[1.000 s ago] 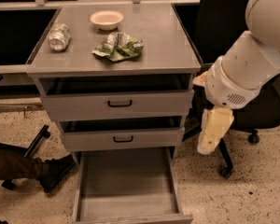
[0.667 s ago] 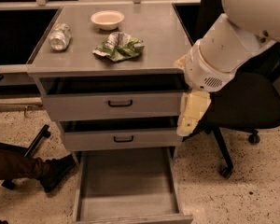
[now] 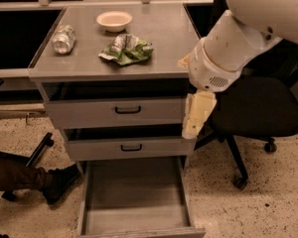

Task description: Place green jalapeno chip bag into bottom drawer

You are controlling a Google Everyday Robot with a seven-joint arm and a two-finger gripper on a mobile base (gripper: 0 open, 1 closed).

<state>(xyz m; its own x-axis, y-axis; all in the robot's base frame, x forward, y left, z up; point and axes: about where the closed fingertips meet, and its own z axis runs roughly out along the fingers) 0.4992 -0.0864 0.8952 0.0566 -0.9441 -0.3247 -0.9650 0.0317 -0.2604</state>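
Grey cabinet top (image 3: 164, 33) carries your chip bag (image 3: 126, 49): crumpled shiny foil, green with white and silver patches, near a cream bowl (image 3: 114, 20). Your gripper (image 3: 190, 130) hangs by the cabinet's right front; it's open.

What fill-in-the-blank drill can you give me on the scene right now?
The green jalapeno chip bag lies on ____ of the cabinet.
The bottom drawer stands ____.
The claw hangs by the cabinet's front right corner, pointing ____.
Missing words: top; open; down.
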